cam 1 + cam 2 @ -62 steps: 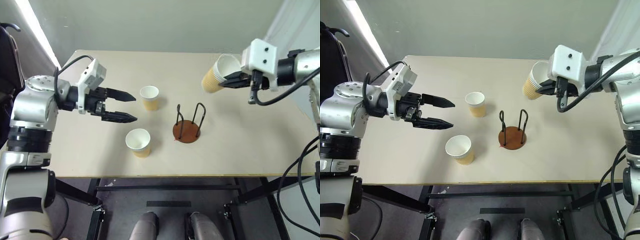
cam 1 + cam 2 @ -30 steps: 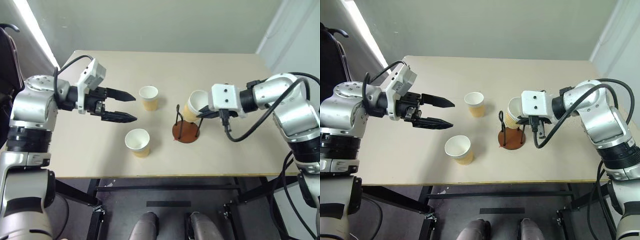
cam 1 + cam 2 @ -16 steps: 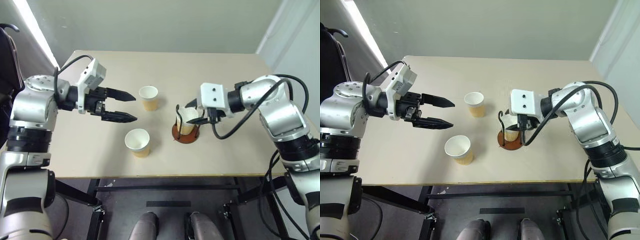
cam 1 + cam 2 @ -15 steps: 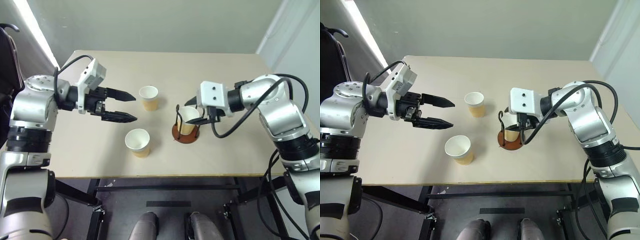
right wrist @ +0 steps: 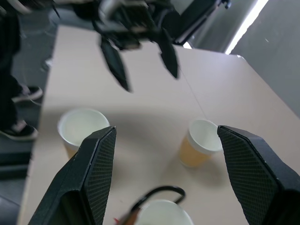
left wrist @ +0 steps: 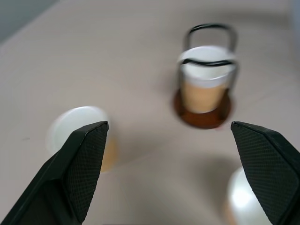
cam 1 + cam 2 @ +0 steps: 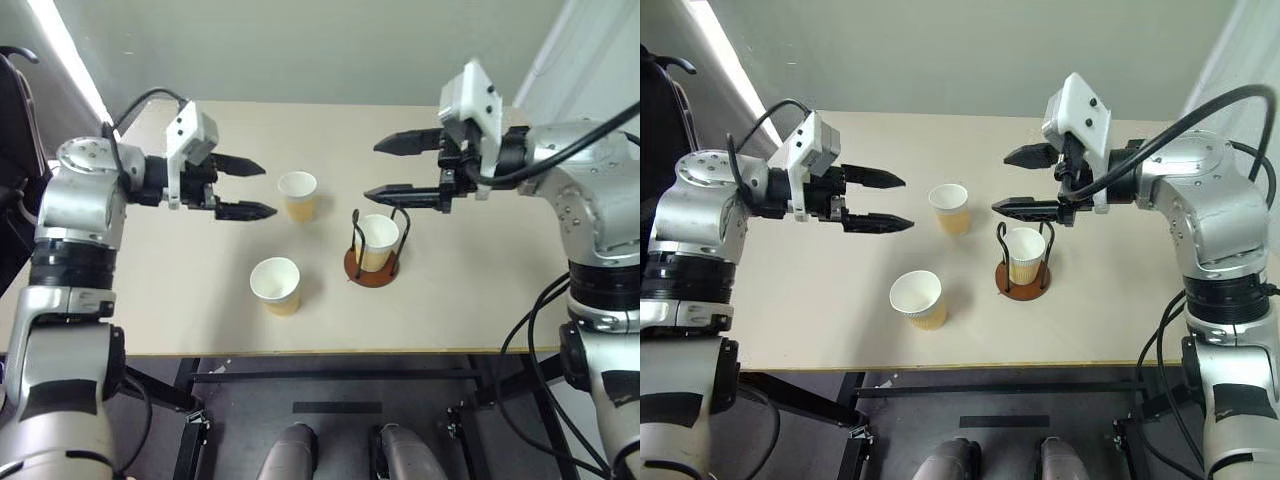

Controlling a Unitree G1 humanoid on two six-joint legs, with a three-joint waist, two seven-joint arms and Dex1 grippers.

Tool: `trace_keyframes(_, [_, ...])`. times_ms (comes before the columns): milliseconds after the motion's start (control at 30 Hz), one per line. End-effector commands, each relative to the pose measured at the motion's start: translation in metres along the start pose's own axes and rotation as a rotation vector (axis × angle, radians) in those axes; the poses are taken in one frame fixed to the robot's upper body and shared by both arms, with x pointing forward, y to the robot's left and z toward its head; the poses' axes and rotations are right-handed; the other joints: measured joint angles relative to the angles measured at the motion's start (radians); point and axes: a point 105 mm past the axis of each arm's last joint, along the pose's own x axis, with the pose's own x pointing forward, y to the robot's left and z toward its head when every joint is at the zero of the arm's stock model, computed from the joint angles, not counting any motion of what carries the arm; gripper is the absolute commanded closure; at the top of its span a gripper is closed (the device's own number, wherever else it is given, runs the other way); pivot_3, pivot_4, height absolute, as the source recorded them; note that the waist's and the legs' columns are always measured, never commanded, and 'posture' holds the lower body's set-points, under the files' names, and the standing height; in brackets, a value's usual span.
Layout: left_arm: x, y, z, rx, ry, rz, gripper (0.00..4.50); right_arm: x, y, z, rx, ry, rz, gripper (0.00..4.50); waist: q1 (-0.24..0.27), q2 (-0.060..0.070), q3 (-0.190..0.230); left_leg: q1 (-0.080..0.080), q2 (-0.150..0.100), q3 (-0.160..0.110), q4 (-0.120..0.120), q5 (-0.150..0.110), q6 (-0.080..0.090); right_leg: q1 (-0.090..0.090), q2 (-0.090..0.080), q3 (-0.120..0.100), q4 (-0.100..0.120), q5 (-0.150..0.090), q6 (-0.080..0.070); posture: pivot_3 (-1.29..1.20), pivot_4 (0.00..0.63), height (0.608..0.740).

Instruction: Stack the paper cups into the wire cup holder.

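Head view, left eye: my right gripper (image 7: pixel 403 168) hangs above the table (image 7: pixel 500 290), up and to the right of the cup holder (image 7: pixel 372 262). Its two black fingers are spread wide and hold nothing. One cup (image 7: pixel 377 241) stands upright on the brown disc of the holder, between the two wire loops, rim up, with nothing touching it. My left gripper (image 7: pixel 252 188) is level over the left part of the table, fingers spread wide and empty, tips pointing toward the far cup (image 7: pixel 298 195), close beside it but apart. The near cup (image 7: pixel 275 285) stands upright toward the near edge, left of the holder, well apart from both grippers.

Head view, right eye: same layout. The right gripper is above and just to the far side of the holder, apart from the cup in it. Both loose cups are upright on the bare table.

Left wrist view: my two left fingers (image 6: pixel 75 178) stand far apart with nothing between them. Beyond them the holder (image 6: pixel 203 115) carries its cup (image 6: pixel 206 82) inside the loops. A loose cup (image 6: pixel 84 136) lies partly behind one finger, another (image 6: pixel 243 199) beside the other; I cannot tell whether either is touched.

Right wrist view: my two right fingers (image 5: pixel 96 180) are wide apart and empty. Beyond them I see both loose cups (image 5: pixel 82 129) (image 5: pixel 199 143) upright on the table, and the top of a wire loop (image 5: pixel 159 194) with the rim of the seated cup (image 5: pixel 161 213) below it. The left gripper (image 5: pixel 140 58) is beyond, fingers apart.
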Motion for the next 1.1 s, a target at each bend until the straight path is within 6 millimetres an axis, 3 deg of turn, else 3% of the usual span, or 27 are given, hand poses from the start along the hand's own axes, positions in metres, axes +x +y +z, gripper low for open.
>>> trace_keyframes(33, [0.001,0.016,0.002,0.149,0.075,0.077,0.0,-0.014,0.001,0.02,0.011,-0.082,-0.034,1.05,0.001,0.0,0.0,0.0,0.0,0.0,0.0,0.0,0.0,0.0,0.0,0.0,0.0,0.0,0.0,0.0,0.15,0.74])
trace_keyframes(200, [0.01,0.024,-0.006,0.262,0.151,0.089,0.0,-0.02,0.008,0.027,-0.005,-0.128,-0.037,1.05,0.0,0.0,0.0,0.0,0.0,0.0,-0.001,0.0,0.0,0.0,0.0,0.001,-0.001,0.0,0.001,0.0,0.15,0.74])
trace_keyframes(633, [0.044,0.034,-0.023,0.602,0.335,0.119,0.0,-0.022,0.012,0.018,-0.01,-0.087,-0.03,1.05,0.004,0.0,0.0,-0.005,-0.001,-0.001,0.0,0.0,0.001,-0.003,0.0,0.0,-0.003,0.006,0.01,0.0,0.15,0.74])
trace_keyframes(833, [0.054,0.032,-0.029,0.644,0.365,0.107,0.0,-0.024,0.016,0.029,-0.069,-0.133,-0.004,1.05,0.003,0.0,0.0,-0.008,-0.001,-0.001,0.001,0.0,0.001,-0.005,0.0,0.001,-0.007,0.009,0.014,0.0,0.15,0.74])
trace_keyframes(1100, [0.062,0.036,-0.03,0.687,0.415,0.126,0.0,-0.028,0.016,0.028,-0.097,-0.113,-0.002,1.05,0.006,0.0,0.0,-0.009,-0.003,0.002,0.003,-0.001,0.002,-0.004,0.001,0.002,-0.01,0.01,0.017,0.0,0.15,0.74])
